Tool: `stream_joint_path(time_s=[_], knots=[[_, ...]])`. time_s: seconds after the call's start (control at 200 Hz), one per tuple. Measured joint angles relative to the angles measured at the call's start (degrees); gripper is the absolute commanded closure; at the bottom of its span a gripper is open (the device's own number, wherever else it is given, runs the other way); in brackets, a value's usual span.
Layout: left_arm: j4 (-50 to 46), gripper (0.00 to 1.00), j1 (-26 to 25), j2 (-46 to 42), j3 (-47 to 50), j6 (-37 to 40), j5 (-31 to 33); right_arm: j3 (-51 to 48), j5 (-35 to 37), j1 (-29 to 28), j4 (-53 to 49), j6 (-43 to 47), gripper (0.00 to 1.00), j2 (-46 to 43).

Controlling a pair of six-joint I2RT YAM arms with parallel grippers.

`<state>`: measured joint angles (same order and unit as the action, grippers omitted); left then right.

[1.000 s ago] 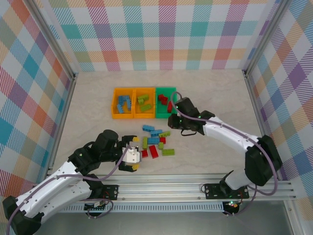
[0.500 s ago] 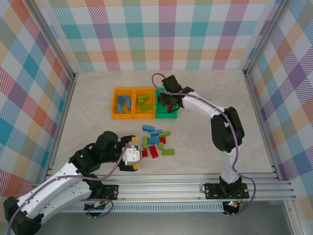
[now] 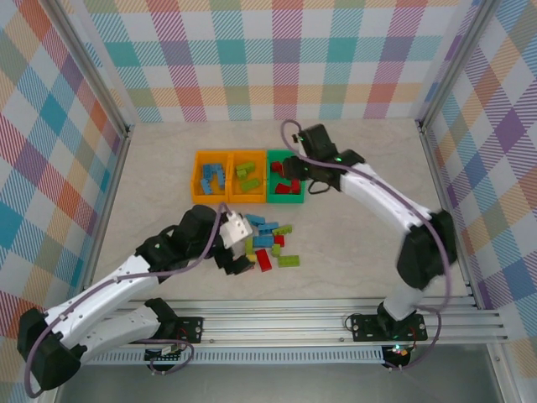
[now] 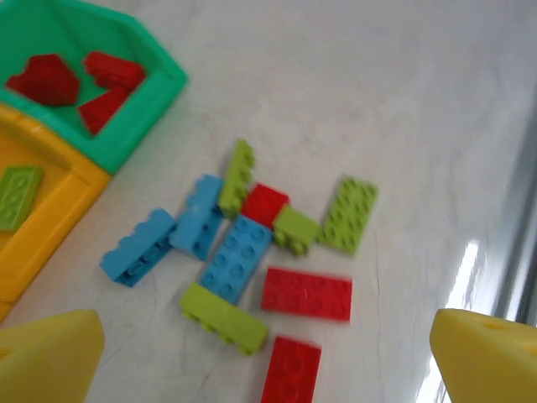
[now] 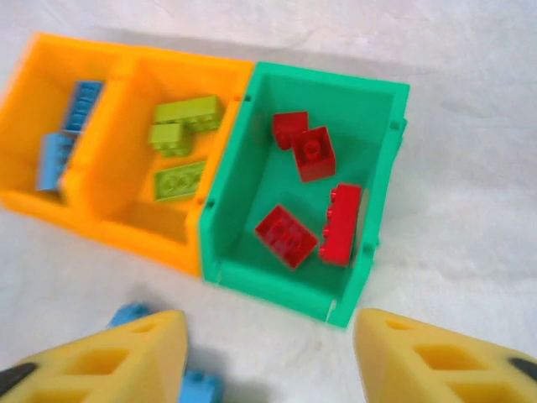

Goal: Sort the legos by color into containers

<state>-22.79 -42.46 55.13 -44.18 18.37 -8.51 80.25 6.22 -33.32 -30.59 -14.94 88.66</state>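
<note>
Legos (image 4: 237, 267) in blue, lime and red lie loose on the table (image 4: 403, 101) at 12 o'clock of the left claw (image 4: 267, 357), whose fingers are spread wide and empty. The right claw (image 5: 268, 336), also spread and empty, hangs over the green bin (image 5: 239, 180) at 12 o'clock, which holds red bricks (image 5: 287, 237). The orange bins (image 5: 117, 168) at 10 o'clock hold lime and blue.
</note>
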Motion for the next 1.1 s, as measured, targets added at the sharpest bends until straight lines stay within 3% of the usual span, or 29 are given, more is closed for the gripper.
stream_joint_path(time_s=[0.225,0.33,0.42,0.69,0.925,1.1], knots=[[-1.40,0.06,0.02,14.78,-11.19,-27.74,10.95,-19.89,-7.87,-0.09,-1.22,-2.40,0.01,-29.77],[-5.90,0.13,0.33,22.43,-16.06,-36.20,14.23,-24.37,-11.23,-0.07,-3.52,-4.02,0.00,-35.89],[-9.22,0.18,0.66,29.33,-19.91,-44.59,15.96,-26.05,-13.77,-0.07,-4.70,-5.51,0.00,-37.27],[-9.57,0.15,0.98,41.97,-21.68,-69.79,15.47,-26.60,-15.72,-0.07,-5.33,-8.17,0.00,-34.71],[-8.50,0.17,1.70,48.85,-26.18,-78.18,16.59,-26.60,-16.09,-0.07,-5.62,-8.46,0.00,-34.75],[-7.08,0.28,4.04,51.67,-27.02,-81.13,16.52,-26.60,-16.13,-0.07,-6.14,-8.66,0.00,-35.60]])
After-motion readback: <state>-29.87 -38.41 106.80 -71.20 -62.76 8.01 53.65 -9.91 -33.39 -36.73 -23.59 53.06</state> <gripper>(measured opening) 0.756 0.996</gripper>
